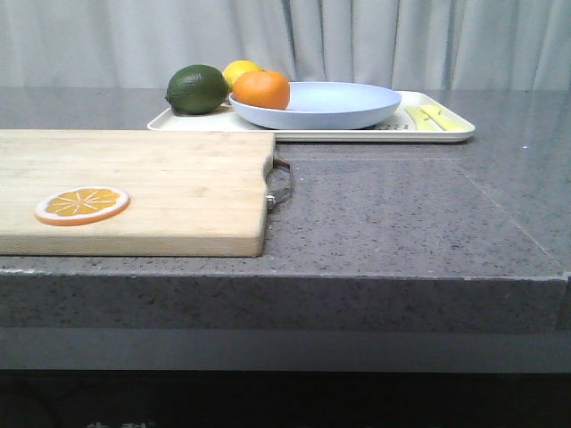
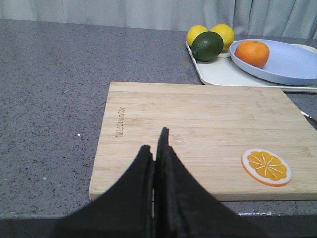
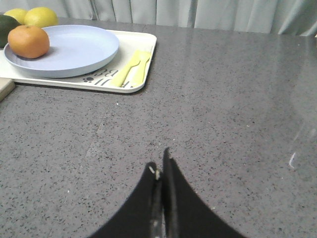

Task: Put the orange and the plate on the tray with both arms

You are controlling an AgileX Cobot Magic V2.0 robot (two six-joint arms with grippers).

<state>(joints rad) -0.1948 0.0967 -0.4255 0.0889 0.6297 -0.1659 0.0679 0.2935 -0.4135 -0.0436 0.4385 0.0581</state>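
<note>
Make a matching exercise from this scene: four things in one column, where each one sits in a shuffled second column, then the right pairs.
Things:
1. orange
2. plate
3. orange slice
4. lime

Places:
A. on the cutting board
B. directly on the tray, beside the plate
C. on the plate
D. on the tray, carrying a fruit

Pairs: 1-C, 2-D, 3-A, 4-B
</note>
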